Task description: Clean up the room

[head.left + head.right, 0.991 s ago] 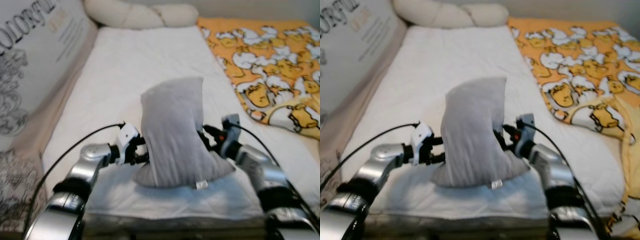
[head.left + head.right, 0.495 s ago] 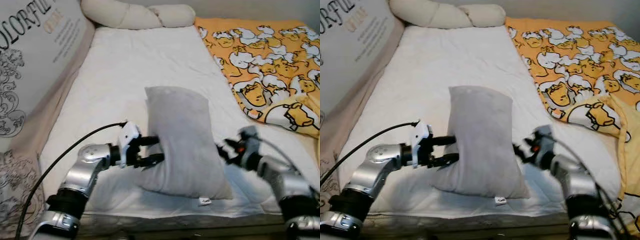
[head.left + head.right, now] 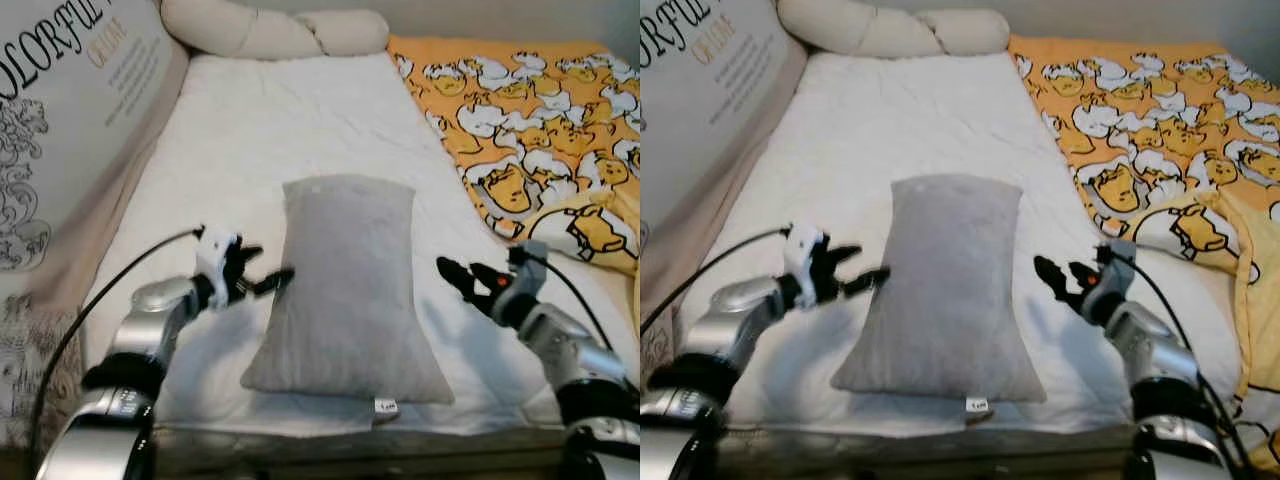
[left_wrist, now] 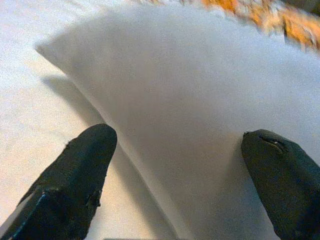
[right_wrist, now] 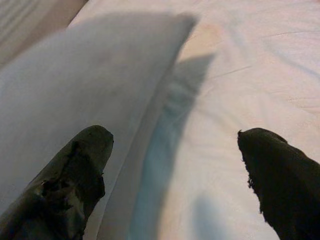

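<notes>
Grey pillow [image 3: 345, 290], lying flat, on white bed [image 3: 270, 130]

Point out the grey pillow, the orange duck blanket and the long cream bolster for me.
grey pillow [image 3: 345, 285], left eye view, middle of its top face.
orange duck blanket [image 3: 520, 110], left eye view, its flat printed part.
cream bolster [image 3: 270, 30], left eye view, its middle.

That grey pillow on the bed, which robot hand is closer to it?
Left. The left gripper is at the grey pillow's edge; the right gripper is open, off its other side.

A white bed [image 3: 270, 130] runs toward the far wall, where a long cream bolster [image 3: 270, 30] lies across its head. A lettered white panel [image 3: 70, 110] stands along one side.
</notes>
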